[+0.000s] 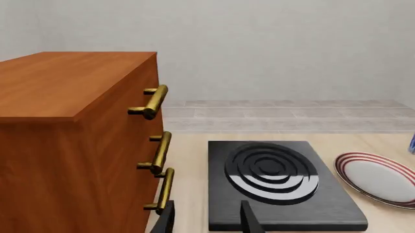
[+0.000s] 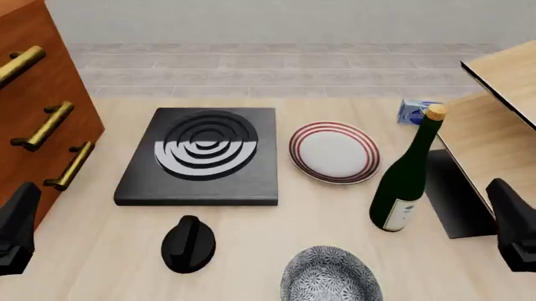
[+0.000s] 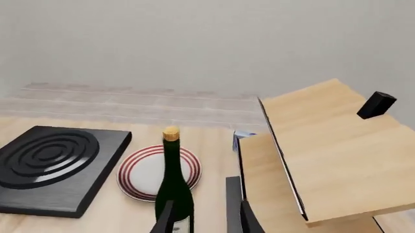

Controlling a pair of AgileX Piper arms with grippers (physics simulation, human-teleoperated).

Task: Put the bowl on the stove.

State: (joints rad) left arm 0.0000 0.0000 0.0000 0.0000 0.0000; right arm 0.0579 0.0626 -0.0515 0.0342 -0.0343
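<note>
The bowl [image 2: 328, 276], deep with a grey-and-white floral pattern, sits at the table's near edge, centre, partly cut off by the front view. The stove [image 2: 201, 153], a flat black slab with concentric rings, lies further back and to the left; both wrist views also catch the stove [image 1: 279, 179] [image 3: 52, 165]. My left gripper [image 2: 17, 229] hangs low at the far left beside the cabinet, and the left wrist view shows this left gripper [image 1: 207, 221] open and empty. At the far right my right gripper [image 2: 513, 226] hovers, and the right gripper [image 3: 204, 221] is open with nothing held. Neither wrist view shows the bowl.
A white plate [image 2: 333, 152] with red rings lies right of the stove. A dark green bottle [image 2: 406, 182] stands between plate and a wooden shelf unit [image 2: 494, 125]. A black oval knob [image 2: 188, 244] lies left of the bowl. A brown cabinet [image 2: 34, 106] with brass handles fills the left. A small blue carton [image 2: 416, 111] sits behind.
</note>
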